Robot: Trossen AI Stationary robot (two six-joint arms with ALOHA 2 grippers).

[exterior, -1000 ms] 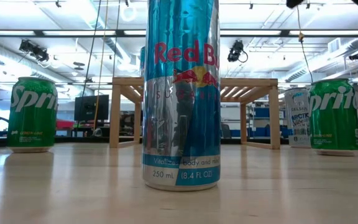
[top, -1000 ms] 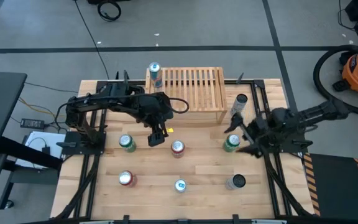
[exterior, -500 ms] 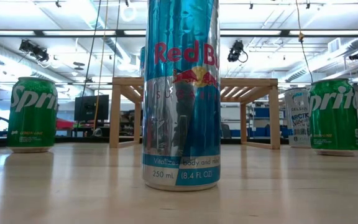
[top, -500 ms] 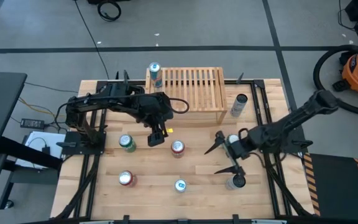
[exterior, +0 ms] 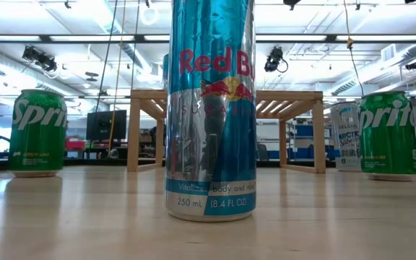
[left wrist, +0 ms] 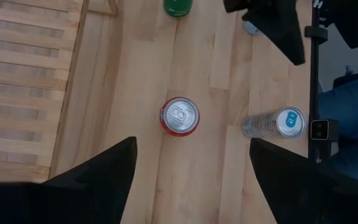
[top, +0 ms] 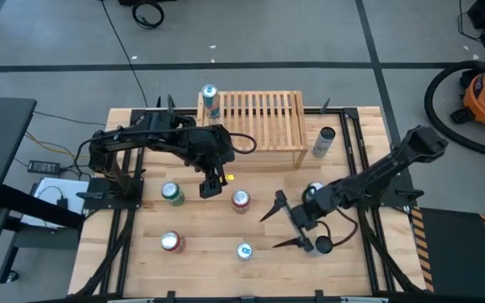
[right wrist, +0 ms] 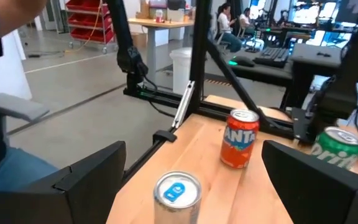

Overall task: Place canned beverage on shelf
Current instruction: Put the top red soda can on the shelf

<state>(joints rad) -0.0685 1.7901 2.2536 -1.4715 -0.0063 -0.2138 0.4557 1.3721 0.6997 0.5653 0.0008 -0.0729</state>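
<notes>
The light wooden slatted shelf [top: 255, 122] stands at the table's far edge, also in the low view [exterior: 295, 97]. A blue-and-white can [top: 210, 100] stands at its far left corner. My left gripper [top: 213, 183] hovers open just near of the shelf, above a red can [top: 241, 199], which also shows in the left wrist view [left wrist: 179, 116]. My right gripper [top: 278, 225] is open and empty, level over the table, its fingers pointing toward the left edge. A blue Red Bull can [top: 243, 250] stands just beyond and below it in the right wrist view [right wrist: 177, 192].
Cans stand upright on the table: a green one [top: 172, 194] and an orange one [top: 171, 241] at left, a green one [top: 312, 192] and a silver one [top: 321, 244] by my right arm, and a slim one [top: 322, 141] right of the shelf.
My right gripper has swung from beside the right green can toward the table's left and near edges, out over the middle of the table, turning its fingers toward the left edge. No can has moved.
</notes>
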